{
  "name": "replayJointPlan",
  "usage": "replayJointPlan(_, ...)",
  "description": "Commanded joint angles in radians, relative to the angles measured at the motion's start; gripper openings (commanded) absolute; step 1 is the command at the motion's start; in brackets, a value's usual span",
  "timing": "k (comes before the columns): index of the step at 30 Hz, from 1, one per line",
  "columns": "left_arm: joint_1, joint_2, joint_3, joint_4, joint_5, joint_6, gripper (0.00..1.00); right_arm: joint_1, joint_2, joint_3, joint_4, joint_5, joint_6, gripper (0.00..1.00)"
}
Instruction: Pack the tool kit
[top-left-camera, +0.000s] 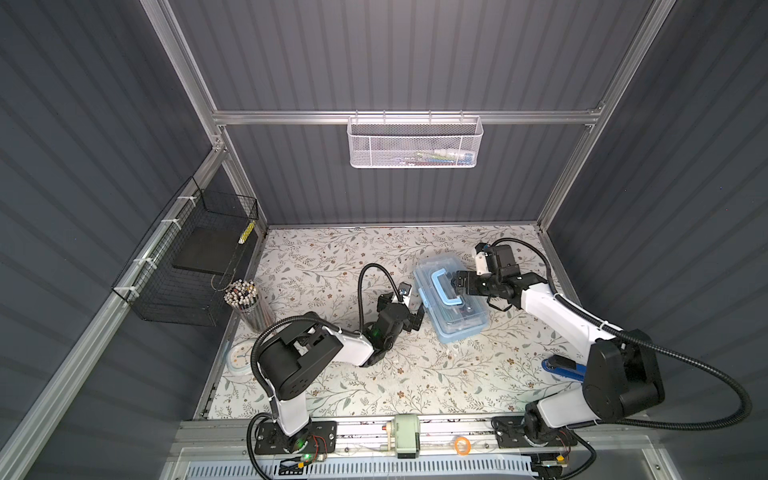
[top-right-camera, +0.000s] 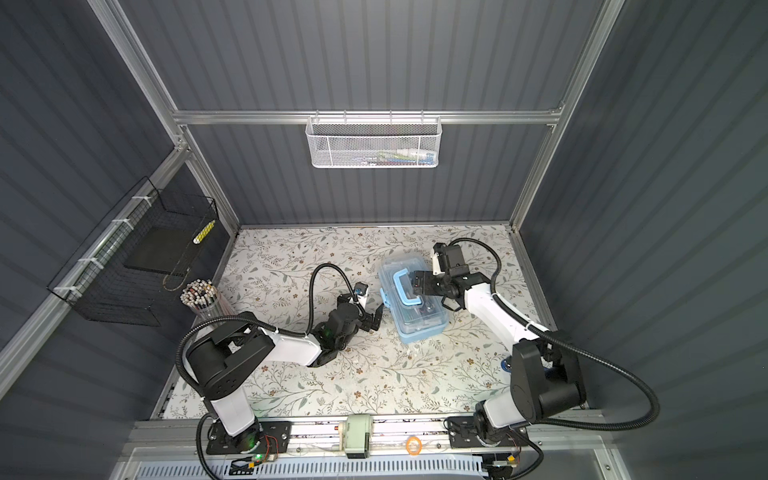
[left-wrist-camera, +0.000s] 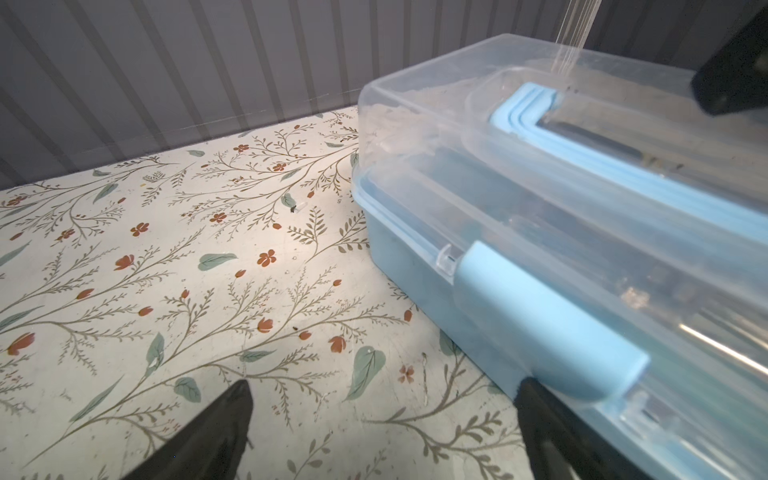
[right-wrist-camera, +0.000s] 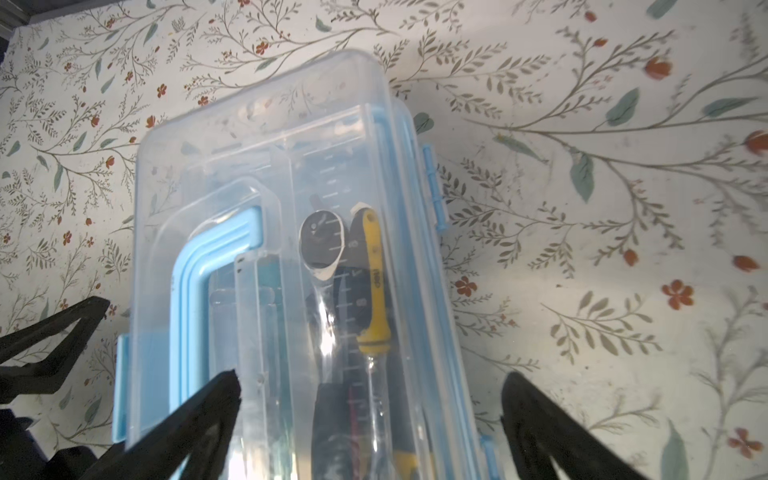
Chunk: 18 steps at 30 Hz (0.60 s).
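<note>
The tool kit (top-left-camera: 463, 328) (top-right-camera: 424, 326) is a light-blue box with its clear lid down, lying on the flowered table right of the middle. Its blue handle (top-left-camera: 439, 286) (right-wrist-camera: 195, 266) lies flat on the lid. Through the lid I see a yellow-black tool (right-wrist-camera: 372, 291) and a ratchet head (right-wrist-camera: 322, 241). My right gripper (top-left-camera: 456, 287) (right-wrist-camera: 372, 380) hovers open over the lid, beside the handle. My left gripper (top-left-camera: 409, 309) (left-wrist-camera: 384, 384) stands open at the box's left long side. One of its fingertips (left-wrist-camera: 528, 390) is at the blue latch (left-wrist-camera: 548, 328).
A white mesh basket (top-left-camera: 415, 141) hangs on the back wall and a black wire basket (top-left-camera: 187, 266) on the left wall. A cup of pencils (top-left-camera: 243, 293) stands at the table's left edge. A blue tool (top-left-camera: 561, 368) lies behind the right arm.
</note>
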Motion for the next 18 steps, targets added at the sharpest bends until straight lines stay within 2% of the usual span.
replayJointPlan(1,-0.004,-0.031,0.020,-0.035,-0.016,0.015,1.00,-0.004,-0.038,0.025,-0.032,0.039,-0.023,0.98)
replayJointPlan(12,-0.002,-0.070,0.025,-0.069,-0.018,0.021,1.00,0.020,-0.021,0.059,-0.069,0.028,-0.021,0.95)
replayJointPlan(18,-0.001,-0.089,0.030,-0.096,-0.020,0.022,1.00,0.054,-0.022,0.099,-0.086,-0.008,0.010,0.78)
